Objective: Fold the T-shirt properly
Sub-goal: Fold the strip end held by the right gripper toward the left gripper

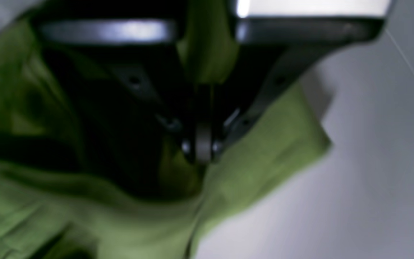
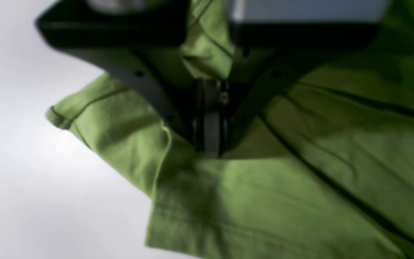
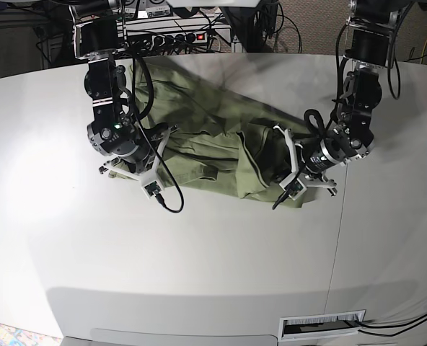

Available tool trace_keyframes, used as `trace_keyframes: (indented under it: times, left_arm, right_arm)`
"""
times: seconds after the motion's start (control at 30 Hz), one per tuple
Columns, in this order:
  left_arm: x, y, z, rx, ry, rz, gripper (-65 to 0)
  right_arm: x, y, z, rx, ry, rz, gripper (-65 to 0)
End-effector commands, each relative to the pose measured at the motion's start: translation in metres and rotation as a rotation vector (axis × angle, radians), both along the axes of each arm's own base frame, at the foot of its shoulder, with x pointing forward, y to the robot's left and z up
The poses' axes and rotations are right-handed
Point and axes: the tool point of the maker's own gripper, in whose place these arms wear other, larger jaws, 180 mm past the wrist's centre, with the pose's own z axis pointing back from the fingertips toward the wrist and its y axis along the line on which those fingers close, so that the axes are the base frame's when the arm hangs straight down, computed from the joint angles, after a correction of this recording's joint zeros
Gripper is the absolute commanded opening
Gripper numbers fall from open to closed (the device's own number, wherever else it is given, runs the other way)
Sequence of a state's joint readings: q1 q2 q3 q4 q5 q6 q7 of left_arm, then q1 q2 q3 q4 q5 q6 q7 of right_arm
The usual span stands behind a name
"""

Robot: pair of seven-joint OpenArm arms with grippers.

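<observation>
The soft sage-green knit T-shirt (image 3: pixel 213 137) lies crumpled on the white desk (image 3: pixel 199 252). Left gripper (image 1: pixel 202 149) and right gripper (image 2: pixel 210 144) each have jaws clamped on its fabric.

Both arms reach down low over the table. The left gripper (image 1: pixel 203 153) and right gripper (image 2: pixel 210 144) each have jaws clamped together.

Spreading pale and grey across most of the base view: the bench (image 3: pixel 199 274). Sitting behind its far edge, a power strip (image 3: pixel 172 37) showing a red light amid tangled black cables (image 3: pixel 271 21). Lying at the near edge, a slotted white vent (image 3: pixel 322 326). Peeking in at the bottom left corner, patterned flooring (image 3: pixel 1 337).
</observation>
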State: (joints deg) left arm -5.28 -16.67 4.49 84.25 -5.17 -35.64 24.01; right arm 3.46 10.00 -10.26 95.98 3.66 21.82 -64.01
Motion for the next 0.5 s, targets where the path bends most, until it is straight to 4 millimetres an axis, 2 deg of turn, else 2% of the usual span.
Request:
trace_keyframes:
  times: [0.0,0.1,0.33,0.47]
  left_arm:
    - [0.009,-0.001,0.015,-0.03,-0.046,0.004,-65.0]
    - [0.005,-0.008,0.018,-0.089,-0.03,-0.006,-65.0]
    - [-0.014,-0.047,0.036,-0.357,0.088,-0.061,-65.0]
    - [-0.024,-0.073,0.037,-0.423,0.167,-0.081,-65.0]
  right_arm:
    - [0.012,0.002,0.014,0.012,-0.055,0.003,-65.0]
    - [0.012,0.002,0.014,0.015,-0.059,0.004,-65.0]
    - [0.012,0.002,0.014,0.014,-0.059,0.003,-65.0]
    - [0.012,0.002,0.014,0.014,-0.058,0.003,-65.0]
